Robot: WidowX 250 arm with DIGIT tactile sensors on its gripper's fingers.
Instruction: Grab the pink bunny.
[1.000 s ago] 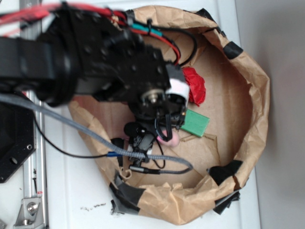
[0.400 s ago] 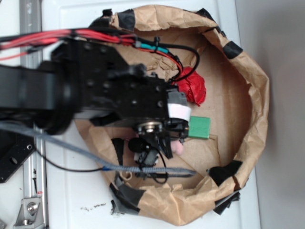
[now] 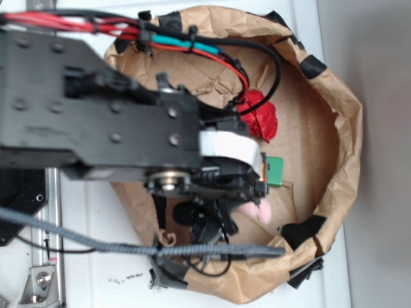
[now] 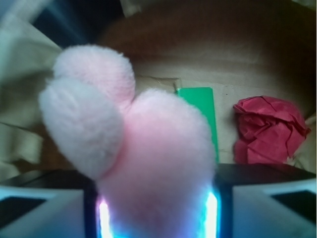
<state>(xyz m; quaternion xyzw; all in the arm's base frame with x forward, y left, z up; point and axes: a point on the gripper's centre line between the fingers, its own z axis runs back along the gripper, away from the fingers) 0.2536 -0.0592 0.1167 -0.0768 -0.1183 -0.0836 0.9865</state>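
Tool state: the tool [image 4: 157, 218] is clamped on the pink bunny [image 4: 143, 163]; in the wrist view the plush fills the gap between the two jaws, pressed in from both sides.
Bunny position: inside the brown paper nest [image 3: 347, 128], seated in the tool, body running straight out from the jaws, two rounded lobes leaning to the upper left of the wrist view.
Exterior check: only a pale pink tip of the bunny [image 3: 262, 212] pokes out from under the arm [image 3: 96, 128].
Key relation: bunny lies directly ahead of the tool, long axis in line with the jaws; any lift carries it along that line.
Neighbours: green block [image 4: 198, 111] and red paper ball [image 4: 270, 129] lie beyond the bunny, apart from it.
Hidden: the arm covers the jaws and most of the nest floor in the exterior view; depth of grip is not readable; whether the bunny touches the floor cannot be told.
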